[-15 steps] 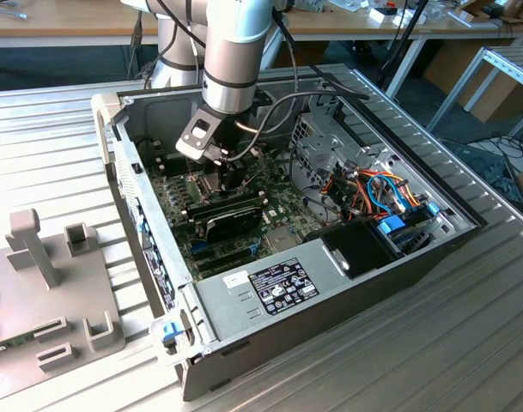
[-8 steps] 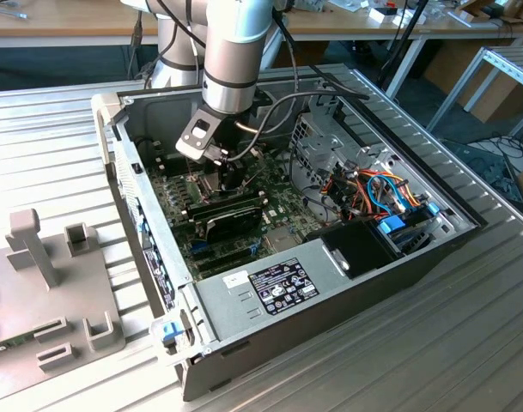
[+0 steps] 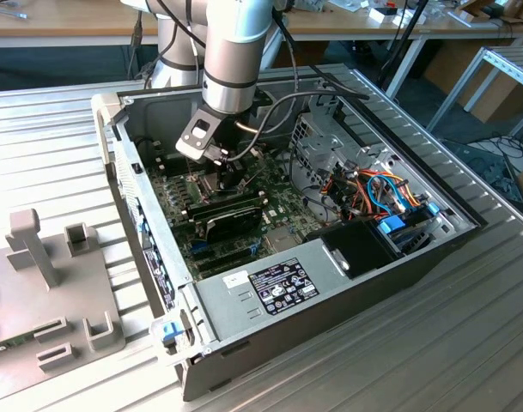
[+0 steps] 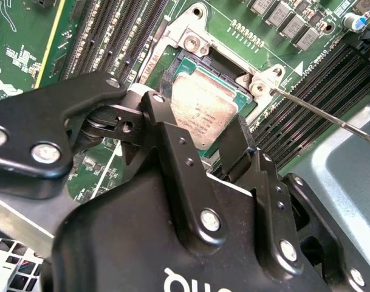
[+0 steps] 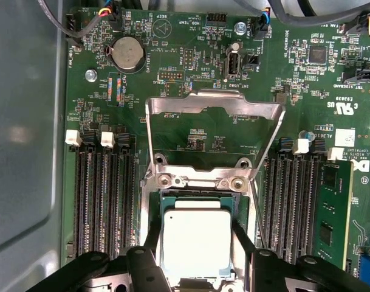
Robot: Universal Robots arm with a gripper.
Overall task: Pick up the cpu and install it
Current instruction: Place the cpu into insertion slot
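The cpu [image 5: 197, 240], a small square chip with a dull silver top, lies flat in the socket of the green motherboard [image 5: 233, 67]; the second wrist view also shows the cpu [image 4: 203, 109]. My gripper [image 5: 197, 234] straddles it, with a black finger against each of two opposite edges, shut on the chip. The hinged metal socket frame [image 5: 215, 109] stands swung open just beyond the socket. In the exterior view the gripper [image 3: 231, 172] reaches down into the open computer case [image 3: 115, 154].
Rows of black memory slots [image 5: 106, 201] flank the socket, and one holds a memory module [image 5: 327, 213]. A thin metal lever [image 4: 330, 118] sticks out beside the socket. A black shroud [image 3: 231, 215], a power supply [image 3: 278, 287] and coloured cables [image 3: 381, 193] crowd the case. A grey fixture [image 3: 55, 283] sits outside it.
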